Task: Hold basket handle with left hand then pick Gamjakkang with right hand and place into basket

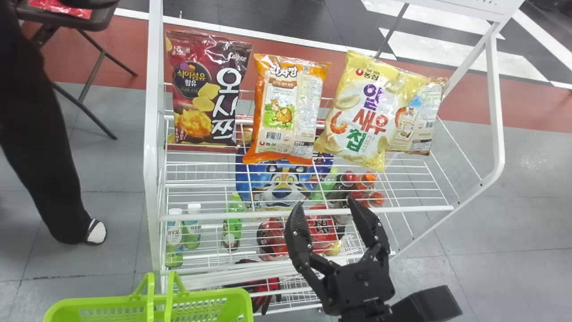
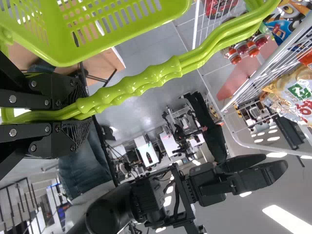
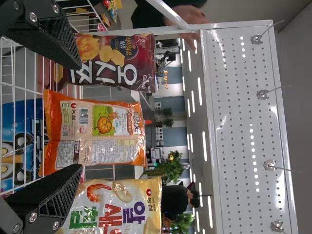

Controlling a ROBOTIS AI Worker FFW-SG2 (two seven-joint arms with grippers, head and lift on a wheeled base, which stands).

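In the head view, the Gamjakkang point(image 1: 286, 112), a glossy orange-edged pillow pouch with a creased film surface, stands in the upper tier of a white wire rack point(image 1: 201, 216). It sits between a dark maroon packet point(image 1: 205, 89) and a yellow, puffed packet point(image 1: 362, 112), which partly covers a paler one point(image 1: 418, 116). The right gripper point(image 1: 326, 205), matte black and angular, is spread wide and empty in front of the rack. The lime plastic basket point(image 1: 210, 294) has slotted walls; its near part is cut off. Bottles and tubs lower down are broken up by the wires.

In the left wrist view, the left gripper point(image 2: 80, 113) is closed on the basket's smooth, wavy plastic handle point(image 2: 156, 74); the pinched stretch is hidden between ridged pads.

In the right wrist view, the Gamjakkang lies beyond the gap between the parted fingers, one tip overlapping its edge. The yellow packet is cut off by the frame. A white metal panel point(image 3: 239, 146), dotted with small round holes, carries thin hooks.
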